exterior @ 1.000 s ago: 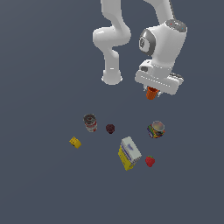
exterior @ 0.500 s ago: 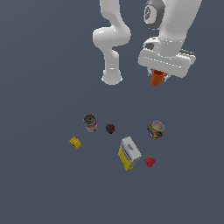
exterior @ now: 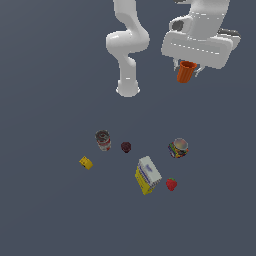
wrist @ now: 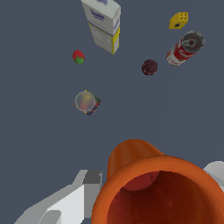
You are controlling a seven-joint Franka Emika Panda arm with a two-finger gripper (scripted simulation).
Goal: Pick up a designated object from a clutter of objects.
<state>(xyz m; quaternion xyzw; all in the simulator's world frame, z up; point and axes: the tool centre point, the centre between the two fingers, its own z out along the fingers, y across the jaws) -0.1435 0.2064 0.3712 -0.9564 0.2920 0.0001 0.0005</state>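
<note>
Orange tapered plastic cup (exterior: 186,71) hangs clamped in the white gripper (exterior: 188,67) at the exterior view's upper right, high above the dark grey floor (exterior: 50,210) and well apart from everything else. In the wrist view its hollow mouth (wrist: 162,192) fills the foreground. Below lie 6 items, none blocking it: a red-and-white can (exterior: 103,140), a dark plum (exterior: 126,147) just beside it, a yellow cube (exterior: 86,162), a yellow-white-blue box (exterior: 148,175), a red strawberry (exterior: 171,184) near the box, and a multicoloured round-topped item (exterior: 178,148).
</note>
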